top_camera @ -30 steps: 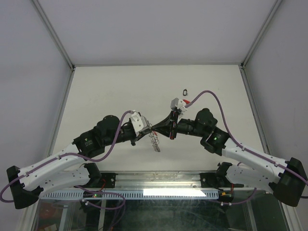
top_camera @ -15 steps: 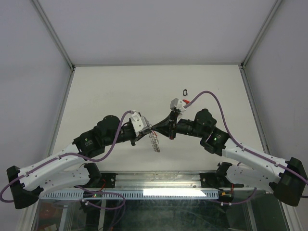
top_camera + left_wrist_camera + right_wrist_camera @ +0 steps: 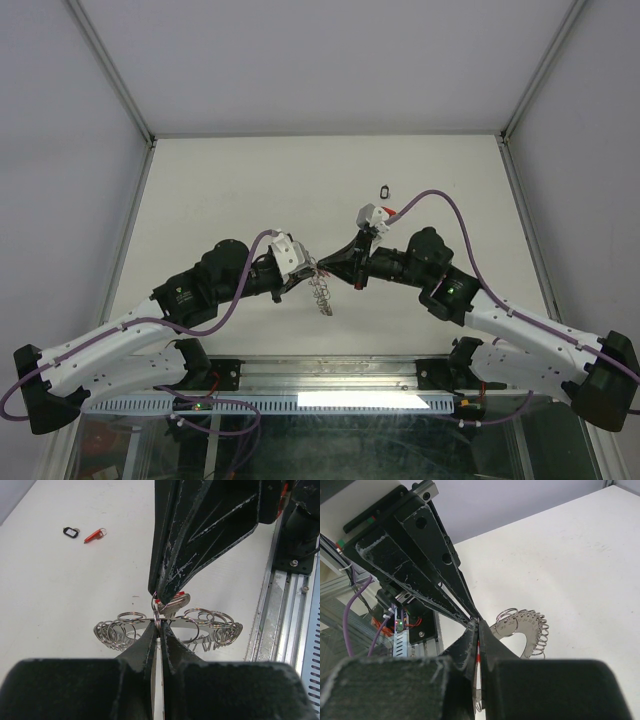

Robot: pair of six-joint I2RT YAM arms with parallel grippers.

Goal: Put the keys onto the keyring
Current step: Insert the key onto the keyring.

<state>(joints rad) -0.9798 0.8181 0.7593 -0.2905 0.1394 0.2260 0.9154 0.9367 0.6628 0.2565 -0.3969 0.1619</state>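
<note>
Grips the keyring (image 3: pixel 189 626) by a wire loop on its rim with the left gripper (image 3: pixel 159 626), fingers pressed fully together, ring raised above the middle of the table (image 3: pixel 230 190). Pinches a silver key (image 3: pixel 174 605), red tag peeking beside it, in the right gripper (image 3: pixel 478 628), likewise closed tight, tip to tip with the left, right at that loop. Leaves a black-tagged key (image 3: pixel 71 532) and a red-tagged key (image 3: pixel 93 535) lying side by side farther out.

1 keyring (image 3: pixel 190 629), 2 red-tagged keys (image 3: pixel 94 534) (image 3: pixel 175 604), 1 black-tagged key (image 3: pixel 71 531), 2 end effectors (image 3: pixel 160 630) (image 3: pixel 478 629)
</note>
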